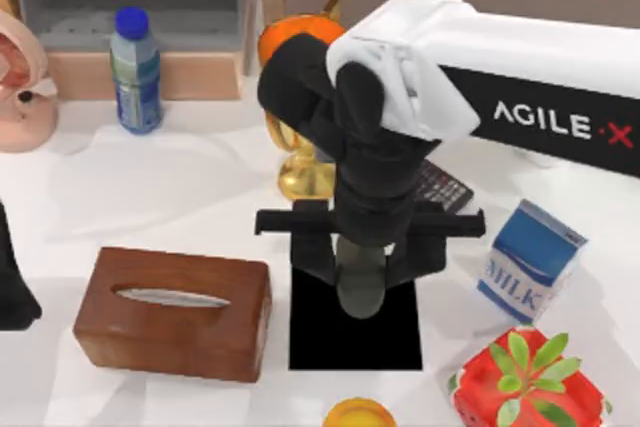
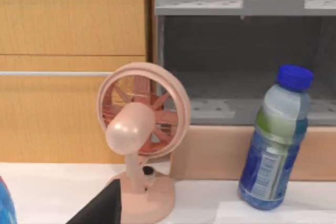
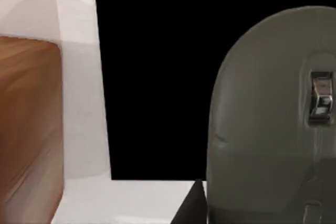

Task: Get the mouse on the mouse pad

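From above, your right gripper (image 1: 362, 272) sits at lower centre, pinching the mouse (image 1: 361, 285) over the upper part of the mouse pad (image 1: 355, 335); the mouse's long axis runs up-down in the frame. Your left arm is parked at the left edge. Its wrist view shows a fan (image 2: 139, 135) and bottle (image 2: 275, 140). The right wrist view has the mouse (image 3: 262, 114) close over the mouse pad (image 3: 157, 77); contact is unclear.

The mouse (image 1: 361, 282) sat over the mouse pad (image 1: 320, 332), between the tissue box (image 1: 172, 312) at left and the milk carton (image 1: 530, 259) at right.
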You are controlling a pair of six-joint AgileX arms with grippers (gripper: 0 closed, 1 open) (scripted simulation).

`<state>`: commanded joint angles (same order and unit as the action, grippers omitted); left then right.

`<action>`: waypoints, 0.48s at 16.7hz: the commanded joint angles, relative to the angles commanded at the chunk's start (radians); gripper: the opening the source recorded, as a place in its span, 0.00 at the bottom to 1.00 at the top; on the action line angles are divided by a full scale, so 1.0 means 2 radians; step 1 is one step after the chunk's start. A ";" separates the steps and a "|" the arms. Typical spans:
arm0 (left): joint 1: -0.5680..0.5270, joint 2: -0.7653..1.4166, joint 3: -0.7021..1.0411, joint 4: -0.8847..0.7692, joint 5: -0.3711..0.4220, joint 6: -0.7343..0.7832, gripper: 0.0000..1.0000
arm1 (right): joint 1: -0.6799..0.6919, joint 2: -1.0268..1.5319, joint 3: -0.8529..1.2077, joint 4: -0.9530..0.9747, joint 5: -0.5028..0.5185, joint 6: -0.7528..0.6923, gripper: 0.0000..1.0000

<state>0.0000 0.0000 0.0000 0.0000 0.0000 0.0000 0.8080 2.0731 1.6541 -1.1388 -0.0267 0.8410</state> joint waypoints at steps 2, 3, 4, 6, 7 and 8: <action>0.000 0.000 0.000 0.000 0.000 0.000 1.00 | -0.007 0.003 -0.006 -0.003 -0.006 0.009 0.00; 0.000 0.000 0.000 0.000 0.000 0.000 1.00 | -0.012 0.004 -0.010 -0.005 -0.009 0.014 0.00; 0.000 0.000 0.000 0.000 0.000 0.000 1.00 | -0.016 0.006 -0.014 -0.006 -0.012 0.020 0.00; 0.000 0.000 0.000 0.000 0.000 0.000 1.00 | -0.025 0.009 -0.023 -0.007 -0.018 0.032 0.00; 0.000 0.000 0.000 0.000 0.000 0.000 1.00 | -0.029 0.011 -0.027 -0.006 -0.020 0.036 0.00; 0.000 0.000 0.000 0.000 0.000 0.000 1.00 | -0.032 0.011 -0.031 -0.004 -0.021 0.040 0.00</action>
<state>0.0000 0.0000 0.0000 0.0000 0.0000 0.0000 0.7441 2.0958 1.5926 -1.1477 -0.0683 0.9207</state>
